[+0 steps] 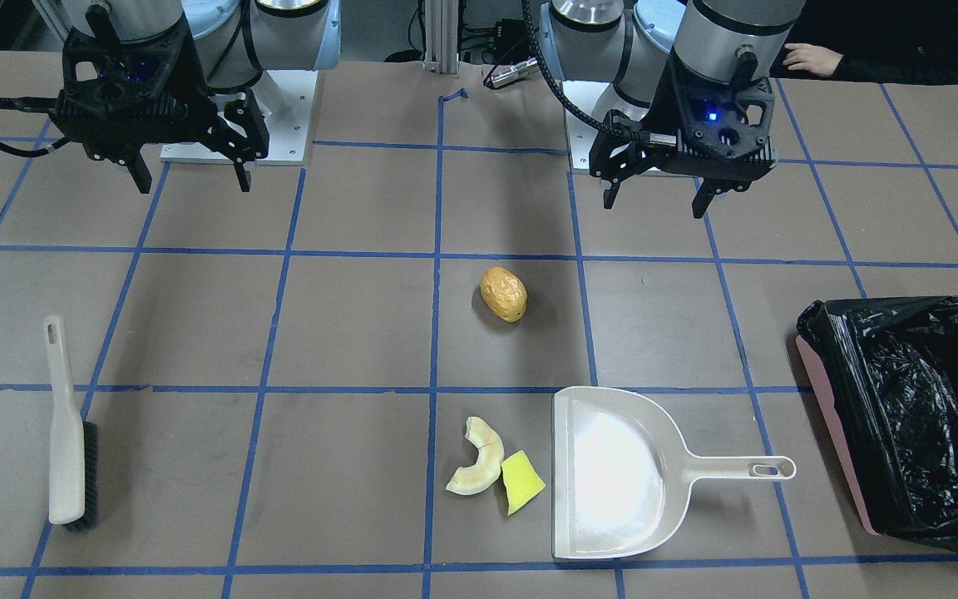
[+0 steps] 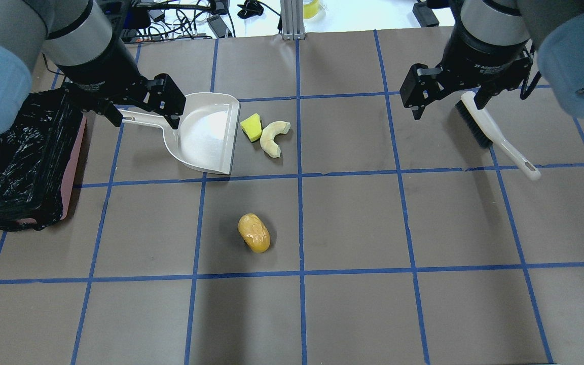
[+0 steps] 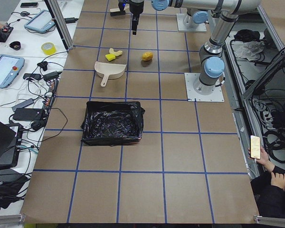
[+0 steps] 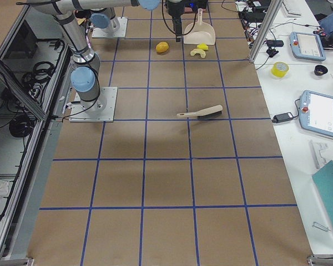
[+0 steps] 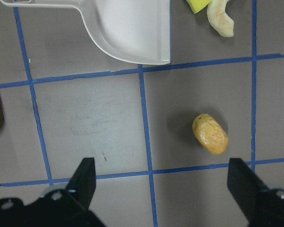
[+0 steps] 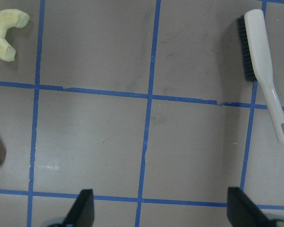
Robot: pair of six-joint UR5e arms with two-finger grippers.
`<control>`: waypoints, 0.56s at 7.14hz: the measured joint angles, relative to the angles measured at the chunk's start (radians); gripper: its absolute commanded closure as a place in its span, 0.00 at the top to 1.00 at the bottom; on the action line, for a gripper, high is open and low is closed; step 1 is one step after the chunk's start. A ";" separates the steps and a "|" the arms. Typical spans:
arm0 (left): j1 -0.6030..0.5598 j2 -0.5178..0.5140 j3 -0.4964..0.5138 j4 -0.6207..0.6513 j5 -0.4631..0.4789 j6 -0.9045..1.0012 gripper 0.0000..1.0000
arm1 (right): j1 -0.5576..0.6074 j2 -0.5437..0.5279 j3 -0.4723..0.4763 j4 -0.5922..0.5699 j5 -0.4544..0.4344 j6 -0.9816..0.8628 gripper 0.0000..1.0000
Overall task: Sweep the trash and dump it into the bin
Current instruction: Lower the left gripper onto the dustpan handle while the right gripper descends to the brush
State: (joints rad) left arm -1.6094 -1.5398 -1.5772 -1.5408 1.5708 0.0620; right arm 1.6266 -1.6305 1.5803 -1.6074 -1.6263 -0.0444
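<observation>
— Bin point(image 2: 18, 152) first: where was it?
— Out beyond the outer side of the left gripper point(image 2: 146, 120), mouth up, black liner crinkled. That gripper's jaws stood apart and empty.
— And the trash?
— The dustpan point(image 2: 206, 134) lay ahead of the left jaws, handle toward the bin side, mouth opening toward the robot's right. Just off its lip was the yellow wedge point(image 2: 251, 126), against the rind slice point(image 2: 273, 137), whose hollow faced right. The potato-like lump point(image 5: 210, 135) lay apart from both, closer to the jaws and toward their right finger, its long axis running roughly away from the robot.
— Right side?
— The right gripper point(image 2: 447, 109) was spread wide, holding nothing. The brush point(image 2: 495, 134) lay ahead of its right finger, slantwise, bristles far, handle end pointing back toward the robot.
</observation>
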 measured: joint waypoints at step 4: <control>0.004 -0.022 0.001 0.021 0.001 0.031 1.00 | -0.016 0.002 -0.002 -0.003 -0.005 -0.003 1.00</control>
State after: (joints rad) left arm -1.6052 -1.5613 -1.5757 -1.5196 1.5722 0.0927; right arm 1.6109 -1.6288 1.5785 -1.6103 -1.6311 -0.0474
